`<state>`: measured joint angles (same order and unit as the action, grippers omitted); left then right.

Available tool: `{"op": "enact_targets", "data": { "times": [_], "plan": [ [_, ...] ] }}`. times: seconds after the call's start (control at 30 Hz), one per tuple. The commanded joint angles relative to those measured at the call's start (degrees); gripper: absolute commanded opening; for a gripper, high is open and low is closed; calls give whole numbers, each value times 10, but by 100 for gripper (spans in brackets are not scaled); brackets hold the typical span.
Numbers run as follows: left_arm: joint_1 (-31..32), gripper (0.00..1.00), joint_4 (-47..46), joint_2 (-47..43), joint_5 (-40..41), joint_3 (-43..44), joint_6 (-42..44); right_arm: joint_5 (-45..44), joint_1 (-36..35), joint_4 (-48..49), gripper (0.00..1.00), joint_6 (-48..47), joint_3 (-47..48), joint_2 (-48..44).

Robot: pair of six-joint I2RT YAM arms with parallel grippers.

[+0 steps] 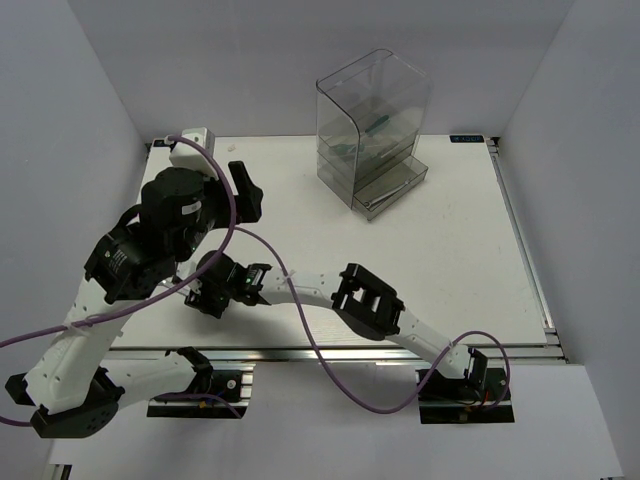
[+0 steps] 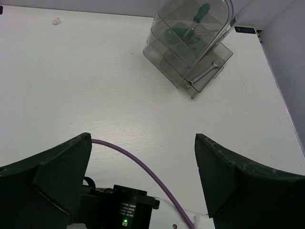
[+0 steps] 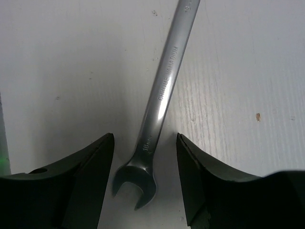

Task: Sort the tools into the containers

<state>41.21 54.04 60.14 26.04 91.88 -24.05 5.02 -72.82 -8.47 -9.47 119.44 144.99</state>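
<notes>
A silver wrench (image 3: 162, 95) lies flat on the white table, its open end toward my right wrist camera. My right gripper (image 3: 145, 138) straddles that end, open, with a gap showing on each side of the metal. In the top view this gripper (image 1: 207, 294) sits low at the table's near left, partly under the left arm. The smoky drawer unit (image 1: 370, 130) stands at the back; its pulled-out bottom drawer holds another wrench (image 2: 205, 75), and the upper drawers hold green-handled screwdrivers (image 2: 190, 28). My left gripper (image 2: 143, 138) hangs high and open, holding nothing.
A purple cable (image 2: 138, 164) loops across under the left gripper and over the right arm (image 1: 370, 300). A small white scrap (image 2: 56, 21) lies at the table's far left. The table's metal rail (image 1: 520, 230) runs along the right edge.
</notes>
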Motion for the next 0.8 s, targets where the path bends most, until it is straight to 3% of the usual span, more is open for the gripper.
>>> {"op": "enact_targets", "data": {
  "times": [0.0,0.3,0.57,0.77],
  "plan": [
    [2,98,4,-17,-8,-5,-3,-27,-6,3,60,-6,1,15],
    [2,98,-1,-29,-5,-13,-4,-47,2,-66,40,-12,-2,9],
    [2,98,-46,-48,-9,-52,-2,-33,39,-50,27,-20,-219,-105],
    [2,98,-74,-42,-16,-67,1,-47,72,-31,26,-22,-362,-203]
  ]
}}
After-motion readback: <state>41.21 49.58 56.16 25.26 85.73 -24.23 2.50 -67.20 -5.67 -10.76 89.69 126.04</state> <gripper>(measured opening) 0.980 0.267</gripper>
